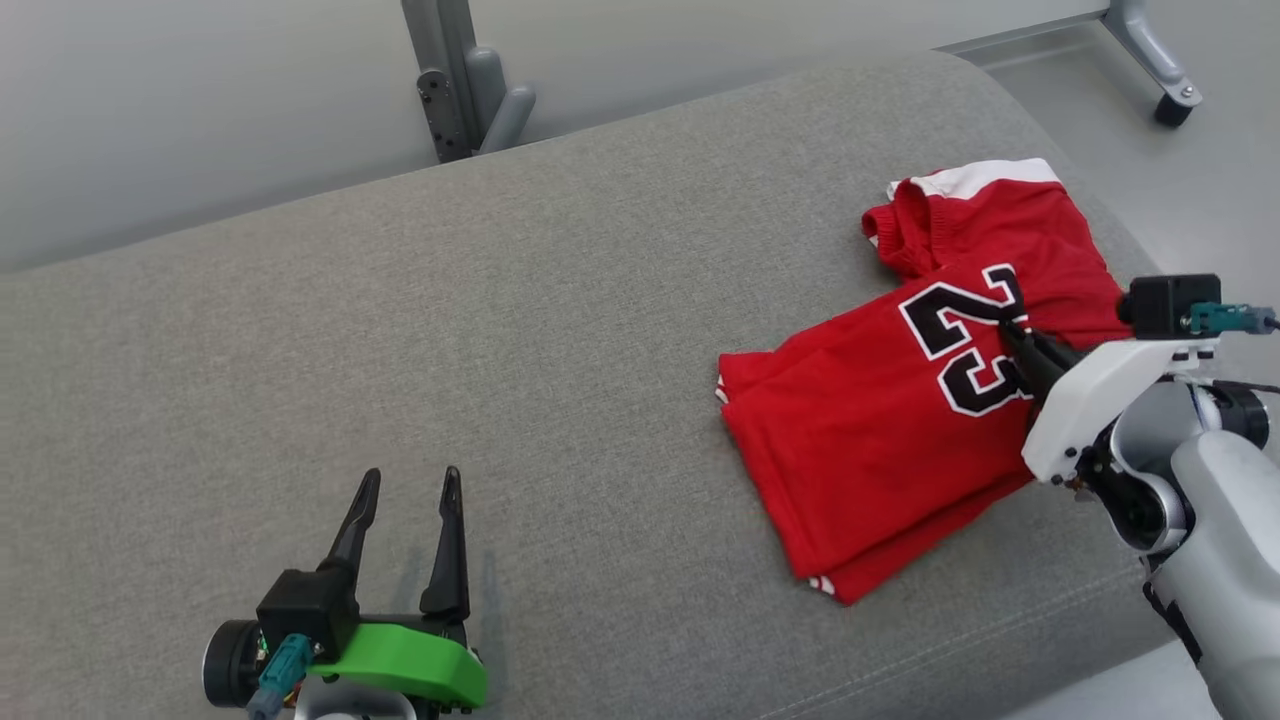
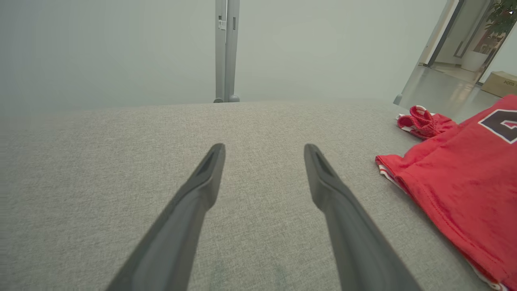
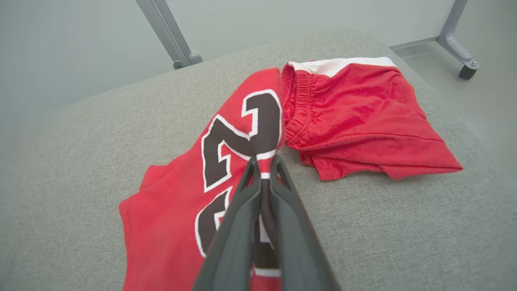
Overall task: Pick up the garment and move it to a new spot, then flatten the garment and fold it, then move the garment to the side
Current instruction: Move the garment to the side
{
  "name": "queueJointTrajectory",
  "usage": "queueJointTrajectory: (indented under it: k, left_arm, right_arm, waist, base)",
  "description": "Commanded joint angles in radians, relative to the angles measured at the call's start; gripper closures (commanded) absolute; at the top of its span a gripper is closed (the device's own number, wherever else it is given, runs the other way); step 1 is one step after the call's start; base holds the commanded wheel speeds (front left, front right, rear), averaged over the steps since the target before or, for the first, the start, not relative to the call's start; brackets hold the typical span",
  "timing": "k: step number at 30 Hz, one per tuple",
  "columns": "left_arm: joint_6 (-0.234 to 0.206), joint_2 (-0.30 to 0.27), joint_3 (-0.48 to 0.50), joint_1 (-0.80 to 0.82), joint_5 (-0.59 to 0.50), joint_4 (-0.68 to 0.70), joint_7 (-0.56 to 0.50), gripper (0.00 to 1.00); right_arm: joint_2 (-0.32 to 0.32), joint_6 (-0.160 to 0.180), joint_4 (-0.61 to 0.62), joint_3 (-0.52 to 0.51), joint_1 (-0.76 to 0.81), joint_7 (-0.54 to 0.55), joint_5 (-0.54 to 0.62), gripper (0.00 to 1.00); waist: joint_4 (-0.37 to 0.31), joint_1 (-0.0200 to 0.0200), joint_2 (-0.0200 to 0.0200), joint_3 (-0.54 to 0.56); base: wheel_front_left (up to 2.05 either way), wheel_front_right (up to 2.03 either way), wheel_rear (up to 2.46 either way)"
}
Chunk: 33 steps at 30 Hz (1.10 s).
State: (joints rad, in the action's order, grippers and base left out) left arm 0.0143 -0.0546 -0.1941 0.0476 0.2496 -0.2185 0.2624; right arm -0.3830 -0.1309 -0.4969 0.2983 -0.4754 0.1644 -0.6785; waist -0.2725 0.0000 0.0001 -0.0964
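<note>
Right gripper (image 1: 1012, 335) pinches the red jersey (image 1: 880, 440) at its number; left gripper (image 1: 412, 482) stands wide open.

Over on the robot's right side of the grey cushion (image 1: 500, 350) lies the jersey, partly folded, its black-and-white number facing up and a separate white-trimmed red garment lying folded toward the cushion's far edge. The right gripper's two dark fingers are pressed together on a ridge of cloth right at the number (from the wrist you can see red fabric squeezed between them (image 3: 264, 161)). The left gripper is well apart from the jersey at the near left, fingers spread with nothing between them, pointing across bare cushion (image 2: 264, 151); it isn't touching the cushion. A grey metal post (image 1: 455, 80) rises behind the cushion.
</note>
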Motion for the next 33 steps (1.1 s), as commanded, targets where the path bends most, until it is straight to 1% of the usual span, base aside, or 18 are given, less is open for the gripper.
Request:
queueJointTrajectory:
  k: [1, 9, 12, 18, 20, 23, 29, 33]
  left_arm:
    - [0.002, -0.005, 0.005, 0.004, 0.003, -0.001, 0.003, 0.0]
    - [-0.002, 0.0, -0.001, 0.009, 0.015, 0.003, 0.003, 0.0]
    - [-0.003, 0.0, -0.002, 0.014, 0.017, 0.004, 0.003, 0.0]
    - [-0.005, 0.002, 0.002, 0.023, 0.014, 0.009, 0.003, 0.0]
    - [-0.005, 0.002, 0.004, 0.028, 0.009, 0.012, 0.003, 0.0]
    - [0.0, 0.002, 0.006, 0.033, 0.001, 0.009, 0.003, 0.0]
    - [0.01, -0.008, 0.008, 0.053, -0.017, 0.003, 0.003, 0.0]
    - [0.009, -0.022, 0.011, 0.063, -0.029, 0.007, 0.003, 0.0]
  right_arm:
    - [-0.008, 0.0, 0.004, -0.014, -0.037, 0.012, 0.016, 1.0]
    - [-0.029, 0.0, -0.036, -0.085, -0.159, 0.066, 0.074, 1.0]
    - [-0.041, 0.0, -0.048, -0.1, -0.186, 0.074, 0.098, 1.0]
    - [-0.094, 0.0, -0.07, -0.113, -0.239, 0.113, 0.158, 1.0]
    - [-0.123, 0.0, -0.055, -0.076, -0.244, 0.115, 0.175, 1.0]
    - [-0.181, 0.001, -0.082, -0.078, -0.249, 0.096, 0.187, 1.0]
    - [-0.219, 0.001, -0.192, -0.148, -0.261, 0.036, 0.211, 1.0]
    - [-0.228, 0.001, -0.269, -0.215, -0.289, -0.015, 0.24, 1.0]
  waist:
    - [0.031, 0.0, -0.0001, 0.012]
    - [0.094, 0.0, -0.0001, 0.007]
    - [0.108, 0.0, -0.0001, 0.001]
    - [0.136, 0.0, -0.0001, -0.019]
    - [0.144, 0.0, -0.0001, -0.031]
    - [0.154, 0.0, -0.0001, -0.051]
    - [0.184, 0.0, -0.0001, -0.101]
    - [0.202, 0.0, -0.0001, -0.139]
  base:
    - [0.0, 0.0, 0.0]
    - [0.0, 0.0, 0.0]
    - [0.0, 0.0, 0.0]
    - [0.0, 0.0, 0.0]
    - [0.0, 0.0, 0.0]
    - [0.0, 0.0, 0.0]
    - [0.0, 0.0, 0.0]
    - [0.0, 0.0, 0.0]
